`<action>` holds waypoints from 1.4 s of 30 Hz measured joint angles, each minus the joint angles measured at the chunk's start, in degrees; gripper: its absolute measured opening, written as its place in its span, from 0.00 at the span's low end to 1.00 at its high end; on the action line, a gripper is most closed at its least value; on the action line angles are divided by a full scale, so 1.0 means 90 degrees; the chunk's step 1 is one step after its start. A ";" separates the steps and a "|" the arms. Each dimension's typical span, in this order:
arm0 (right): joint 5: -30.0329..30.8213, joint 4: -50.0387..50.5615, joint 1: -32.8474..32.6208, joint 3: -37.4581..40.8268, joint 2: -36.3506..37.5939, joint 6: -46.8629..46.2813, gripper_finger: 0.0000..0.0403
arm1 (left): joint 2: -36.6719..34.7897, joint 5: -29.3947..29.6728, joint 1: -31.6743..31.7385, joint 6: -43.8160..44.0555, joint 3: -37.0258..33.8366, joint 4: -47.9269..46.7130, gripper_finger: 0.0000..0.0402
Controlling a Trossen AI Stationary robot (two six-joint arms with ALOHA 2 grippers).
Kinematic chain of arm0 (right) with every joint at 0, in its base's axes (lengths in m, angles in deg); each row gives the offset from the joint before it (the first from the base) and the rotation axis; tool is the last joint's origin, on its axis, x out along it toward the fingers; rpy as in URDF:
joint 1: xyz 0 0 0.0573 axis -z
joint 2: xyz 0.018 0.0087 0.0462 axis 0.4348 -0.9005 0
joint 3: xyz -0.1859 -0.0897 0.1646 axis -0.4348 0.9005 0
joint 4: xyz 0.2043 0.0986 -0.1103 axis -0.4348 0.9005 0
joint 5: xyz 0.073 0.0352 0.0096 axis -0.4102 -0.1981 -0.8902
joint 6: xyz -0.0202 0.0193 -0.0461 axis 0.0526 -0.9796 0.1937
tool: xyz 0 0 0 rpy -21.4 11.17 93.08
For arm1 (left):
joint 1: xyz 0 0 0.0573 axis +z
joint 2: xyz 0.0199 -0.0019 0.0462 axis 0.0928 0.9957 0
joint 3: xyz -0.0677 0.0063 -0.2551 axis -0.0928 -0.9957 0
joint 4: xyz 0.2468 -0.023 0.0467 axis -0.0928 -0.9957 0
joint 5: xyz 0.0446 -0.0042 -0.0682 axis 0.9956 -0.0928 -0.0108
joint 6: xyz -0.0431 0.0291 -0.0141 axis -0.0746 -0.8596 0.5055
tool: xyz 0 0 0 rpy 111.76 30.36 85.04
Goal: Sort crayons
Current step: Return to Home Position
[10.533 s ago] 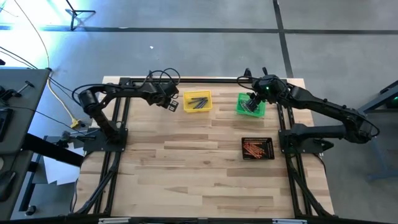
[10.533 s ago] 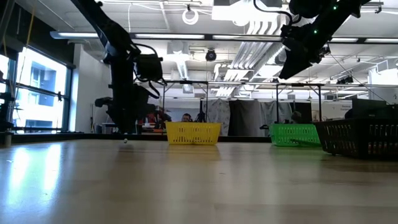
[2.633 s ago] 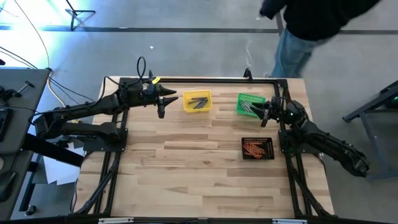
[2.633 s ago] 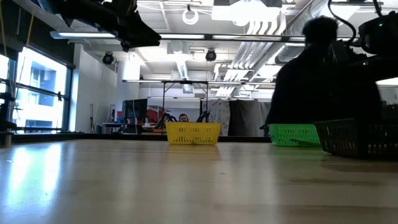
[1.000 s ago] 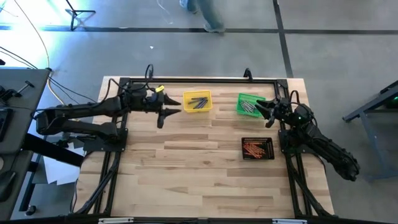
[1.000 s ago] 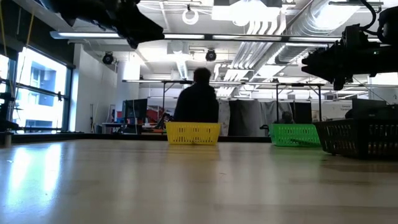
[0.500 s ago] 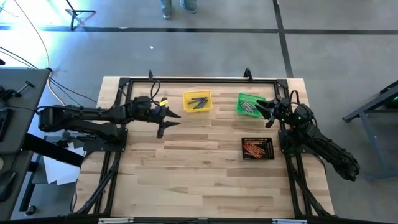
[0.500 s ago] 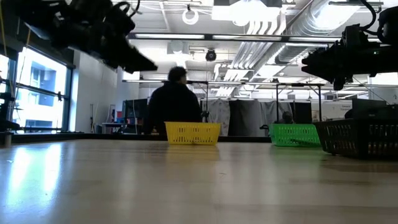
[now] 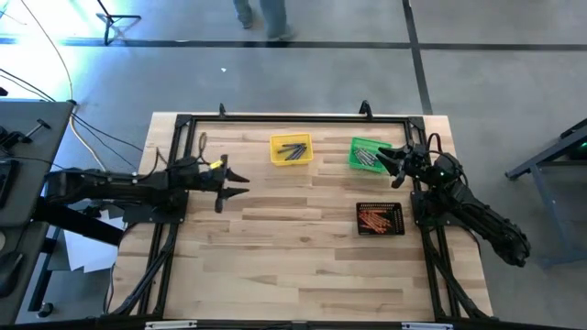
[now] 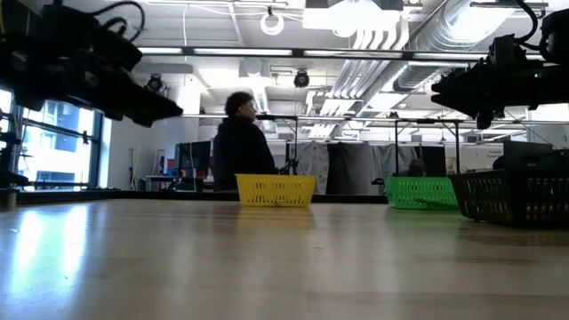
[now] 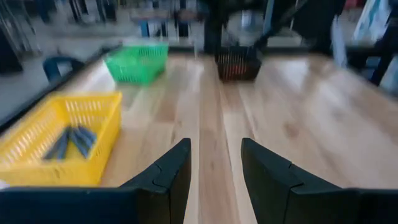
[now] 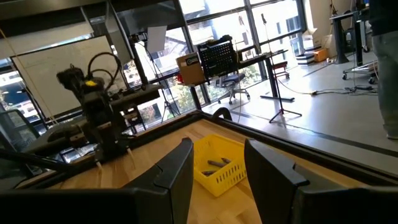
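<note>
Blue-grey crayons (image 9: 293, 149) lie in the yellow bin (image 9: 276, 159), grey crayons (image 9: 368, 158) in the green bin (image 9: 358, 145), and orange-red crayons (image 9: 378, 218) in the black bin (image 9: 397, 207). My left gripper (image 9: 240, 183) is open and empty above the bare table, left of and nearer than the yellow bin; its wrist view (image 11: 214, 171) looks across the table at all three bins. My right gripper (image 9: 387, 167) is open and empty, held above the green bin's near right corner, its fingers (image 12: 177, 168) pointing toward the table's left.
The three bins stand on the table's far and right parts; in the low view they are the yellow (image 10: 276, 190), the green (image 10: 422, 192) and the black (image 10: 516, 196). A black frame (image 9: 293, 119) runs round the table. A person (image 10: 240, 147) walks behind the table's far edge.
My left gripper has drawn back toward the table's left and near edges and come higher, staying open. The person behind the table has walked on toward the left.
</note>
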 joint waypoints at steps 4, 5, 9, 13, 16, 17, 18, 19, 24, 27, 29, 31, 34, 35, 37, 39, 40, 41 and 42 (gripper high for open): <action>-0.0001 0.0000 0.0000 0.0000 -0.0001 0.0000 0.34 | -0.0778 0.0120 0.0000 0.0235 -0.0301 0.0018 0.32; -0.0002 0.0000 0.0000 0.0000 -0.0002 0.0001 0.34 | -0.0960 0.0187 0.0000 0.0328 -0.0308 -0.0177 0.32; -0.0002 0.0000 0.0000 0.0000 -0.0001 0.0000 0.34 | -0.1603 0.0364 0.0000 0.0647 -0.0295 -0.0638 0.32; -0.0002 0.0000 0.0000 0.0000 0.0000 0.0001 0.34 | -0.2091 0.0379 0.0000 0.0662 -0.0297 -0.1087 0.32; -0.0002 0.0000 0.0000 0.0000 -0.0002 0.0000 0.34 | -0.2418 0.0379 0.0000 0.0737 -0.0297 -0.1475 0.32; -0.0002 0.0002 0.0000 0.0000 -0.0002 0.0000 0.34 | -0.2516 0.0379 0.0000 0.0815 -0.0297 -0.1595 0.32; -0.0001 0.0001 0.0000 0.0000 -0.0002 0.0001 0.34 | -0.2621 0.0381 0.0000 0.0866 -0.0300 -0.1638 0.32; 0.0000 0.0000 0.0000 0.0000 -0.0001 0.0002 0.34 | -0.2734 0.0380 0.0000 0.0943 -0.0300 -0.1634 0.32; -0.0002 0.0002 0.0000 0.0000 -0.0001 0.0000 0.34 | -0.3332 0.0381 0.0000 0.1389 -0.0297 -0.1667 0.32; -0.0002 0.0001 0.0000 0.0000 -0.0001 0.0001 0.34 | -0.3653 0.0381 0.0000 0.1506 -0.0297 -0.1667 0.32; -0.0002 0.0001 0.0000 -0.0002 -0.0002 0.0002 0.34 | -0.3786 0.0381 0.0012 0.1478 -0.0297 -0.1669 0.32; -0.0002 0.0002 0.0000 -0.0002 -0.0002 0.0001 0.34 | -0.3847 0.0381 0.0023 0.1371 -0.0297 -0.1729 0.32; -0.0002 0.0002 0.0000 -0.0002 0.0000 0.0002 0.34 | -0.3909 0.0374 0.0024 0.1727 -0.0297 -0.1955 0.32; 0.0001 0.0002 0.0000 -0.0002 0.0001 0.0000 0.34 | -0.3929 0.0373 0.0024 0.1816 -0.0297 -0.2013 0.32; -0.0001 0.0002 0.0000 -0.0002 -0.0002 0.0001 0.34 | -0.4002 0.0379 0.0024 0.1891 -0.0297 -0.2098 0.32; -0.0002 0.0002 0.0001 -0.0002 0.0000 0.0001 0.34 | -0.4129 0.0379 0.0024 0.1888 -0.0297 -0.2218 0.32; -0.0002 0.0002 0.0000 -0.0002 -0.0002 0.0002 0.34 | -0.4211 0.0379 0.0024 0.1891 -0.0297 -0.2260 0.32; -0.0002 0.0002 0.0000 -0.0002 -0.0002 0.0000 0.34 | -0.4308 0.0379 0.0024 0.1892 -0.0297 -0.2305 0.32; -0.0001 0.0002 0.0002 -0.0002 -0.0002 0.0000 0.34 | -0.4411 0.0379 0.0024 0.1892 -0.0297 -0.2338 0.32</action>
